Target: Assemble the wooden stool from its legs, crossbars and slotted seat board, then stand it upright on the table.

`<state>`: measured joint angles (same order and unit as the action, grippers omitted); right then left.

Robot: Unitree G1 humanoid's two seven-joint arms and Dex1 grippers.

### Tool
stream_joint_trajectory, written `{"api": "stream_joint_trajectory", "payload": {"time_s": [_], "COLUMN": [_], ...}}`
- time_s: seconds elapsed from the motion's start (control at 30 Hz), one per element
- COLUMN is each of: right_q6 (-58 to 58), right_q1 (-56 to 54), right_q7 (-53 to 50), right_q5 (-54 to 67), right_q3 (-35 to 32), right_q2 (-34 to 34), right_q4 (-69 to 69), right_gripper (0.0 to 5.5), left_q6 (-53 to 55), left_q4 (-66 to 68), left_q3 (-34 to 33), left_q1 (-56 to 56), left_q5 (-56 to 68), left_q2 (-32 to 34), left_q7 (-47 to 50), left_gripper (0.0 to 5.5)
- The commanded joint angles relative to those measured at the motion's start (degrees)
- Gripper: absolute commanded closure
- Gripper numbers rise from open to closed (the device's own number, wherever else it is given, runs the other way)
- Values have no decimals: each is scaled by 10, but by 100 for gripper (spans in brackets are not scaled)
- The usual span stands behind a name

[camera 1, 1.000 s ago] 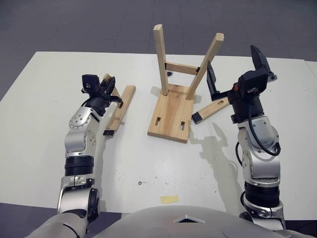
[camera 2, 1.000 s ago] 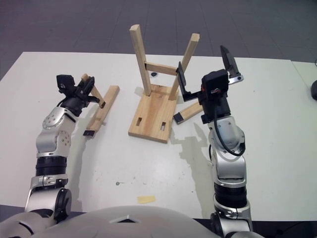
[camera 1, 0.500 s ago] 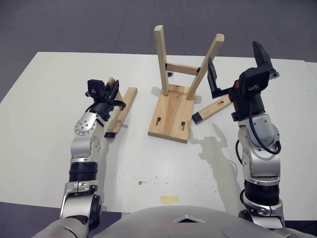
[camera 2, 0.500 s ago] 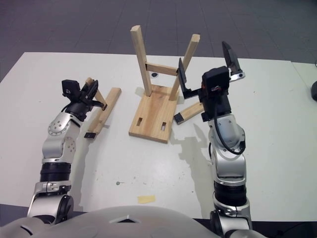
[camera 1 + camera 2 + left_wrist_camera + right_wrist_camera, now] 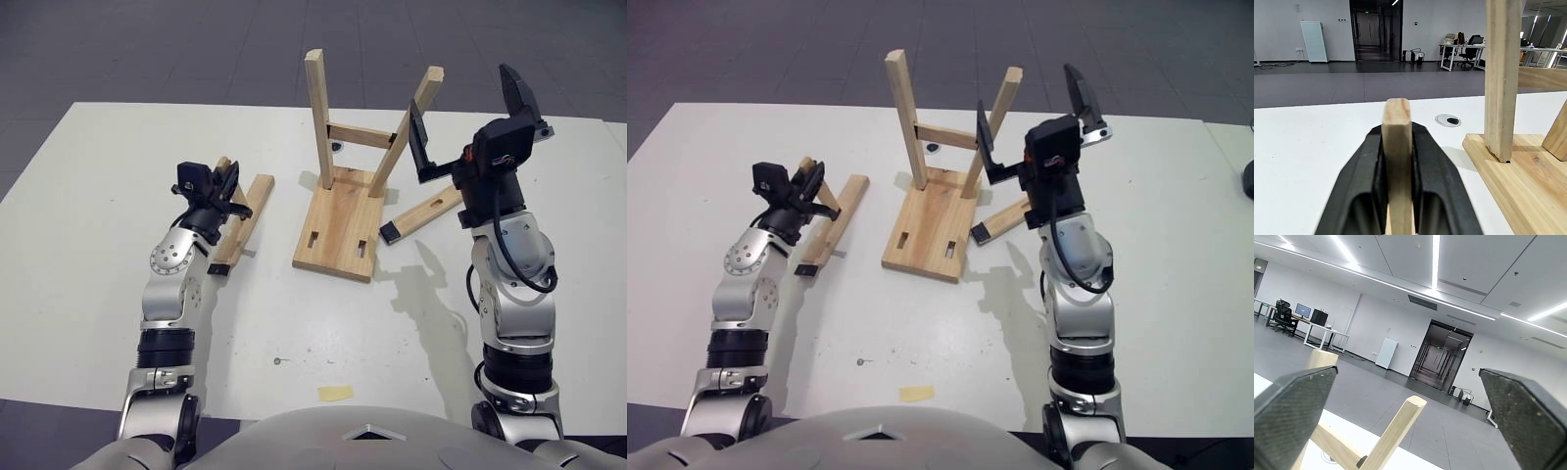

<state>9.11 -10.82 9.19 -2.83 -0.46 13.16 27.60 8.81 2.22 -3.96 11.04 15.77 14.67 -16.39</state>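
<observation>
Now we're mid-assembly: the board (image 5: 338, 230) lies centre, two legs (image 5: 318, 117) slotted in. Our left gripper (image 5: 223, 186) clamps a crossbar standing up from the leg (image 5: 253, 194) lying left of it; the right gripper (image 5: 460, 93) gapes wide, raised. Next we'd let go of that crossbar.

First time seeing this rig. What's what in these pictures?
A humanoid robot with two arms, each ending in two-finger jaws. The two wide pictures come from its head, looking down over the arms; the other two from a camera on each wrist. On the white table lies the seat board, two legs and a crossbar standing up from it. A loose leg lies to its right, another to its left. The left jaws are shut on a wooden piece; the right jaws are open, empty, raised beside the standing legs.
</observation>
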Motion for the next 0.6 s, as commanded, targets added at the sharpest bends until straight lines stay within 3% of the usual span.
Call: {"api": "stream_joint_trajectory", "payload": {"time_s": [0.03, 0.1, 0.13, 0.6], "right_q6": [1, 0, 0, -6], "right_q1": [-9, -14, -15, -17], "right_q7": [0, 0, 0, -5], "right_q5": [-2, -2, -2, -5], "right_q3": [2, 1, 0, 9], "right_q2": [0, 0, 0, -6], "right_q4": [-4, -6, -7, -17], "right_gripper": [10, 10, 10, 10], "left_q6": [58, 68, 74, 112], "left_q4": [21, 21, 20, -21], "left_q3": [23, 21, 19, -16], "left_q1": [-27, -26, -27, 53], "left_q5": [-18, -11, -8, 10], "left_q2": [3, 0, -1, -2], "left_q7": [-7, -11, -11, 1], "left_gripper": [509, 509, 472, 252]}}
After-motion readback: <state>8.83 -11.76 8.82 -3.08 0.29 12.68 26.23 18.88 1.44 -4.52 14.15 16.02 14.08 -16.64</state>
